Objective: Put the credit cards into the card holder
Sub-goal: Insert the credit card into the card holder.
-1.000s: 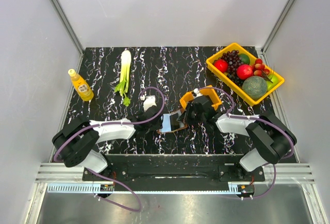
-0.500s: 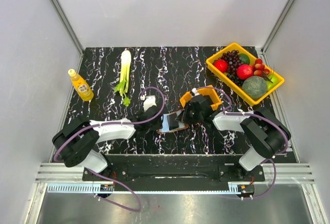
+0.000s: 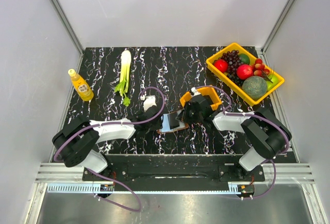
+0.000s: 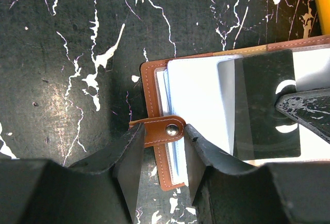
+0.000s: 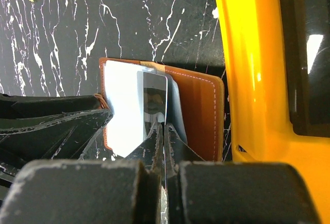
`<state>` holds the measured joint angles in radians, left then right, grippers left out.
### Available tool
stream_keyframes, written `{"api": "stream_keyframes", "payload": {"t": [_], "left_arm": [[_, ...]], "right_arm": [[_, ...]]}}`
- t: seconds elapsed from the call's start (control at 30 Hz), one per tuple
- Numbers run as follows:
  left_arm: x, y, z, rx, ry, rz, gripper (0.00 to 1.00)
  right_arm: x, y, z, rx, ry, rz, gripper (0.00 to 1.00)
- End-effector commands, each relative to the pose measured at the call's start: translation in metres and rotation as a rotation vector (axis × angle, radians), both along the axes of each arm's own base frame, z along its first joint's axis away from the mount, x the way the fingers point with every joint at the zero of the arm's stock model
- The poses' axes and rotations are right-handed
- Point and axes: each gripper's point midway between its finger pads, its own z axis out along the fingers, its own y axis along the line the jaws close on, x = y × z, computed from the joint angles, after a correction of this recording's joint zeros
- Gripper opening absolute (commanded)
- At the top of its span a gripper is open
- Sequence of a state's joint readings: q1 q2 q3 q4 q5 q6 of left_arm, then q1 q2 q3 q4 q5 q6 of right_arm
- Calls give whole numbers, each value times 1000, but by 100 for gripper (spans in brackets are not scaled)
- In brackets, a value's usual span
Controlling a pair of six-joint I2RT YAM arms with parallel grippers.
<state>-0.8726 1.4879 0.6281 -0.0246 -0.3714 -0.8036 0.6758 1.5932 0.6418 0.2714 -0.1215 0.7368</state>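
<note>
The counter (image 3: 103, 64) was black with white veining. The holder (image 4: 149, 90) was brown with pale stitching and white inside; the card (image 4: 265, 100) grey. The bin (image 5: 252, 69) was orange, the tray (image 3: 215, 69) yellow.

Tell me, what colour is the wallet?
Brown, with pale stitching. The wallet shows best in the left wrist view.
</note>
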Motion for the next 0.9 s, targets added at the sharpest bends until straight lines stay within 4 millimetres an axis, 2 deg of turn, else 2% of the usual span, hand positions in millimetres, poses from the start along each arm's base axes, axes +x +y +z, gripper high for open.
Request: {"api": "stream_keyframes", "payload": {"t": [0.0,0.2,0.27,0.43,0.87], "left_arm": [[-25,24,-31,120,113,-19,41],[-24,24,-30,123,111,-20,41],[-24,24,-30,124,109,-22,41],[-24,24,-29,123,107,-23,41],[-24,24,-38,149,123,-33,41]], "right_arm": [[7,-3,-7,-50,-30,-3,1],[10,-8,-16,-111,-41,-23,3],[17,-15,-14,-156,-70,-44,3],[25,-18,-2,-200,-126,-29,4],[22,-22,-4,-234,-142,8,6]]}}
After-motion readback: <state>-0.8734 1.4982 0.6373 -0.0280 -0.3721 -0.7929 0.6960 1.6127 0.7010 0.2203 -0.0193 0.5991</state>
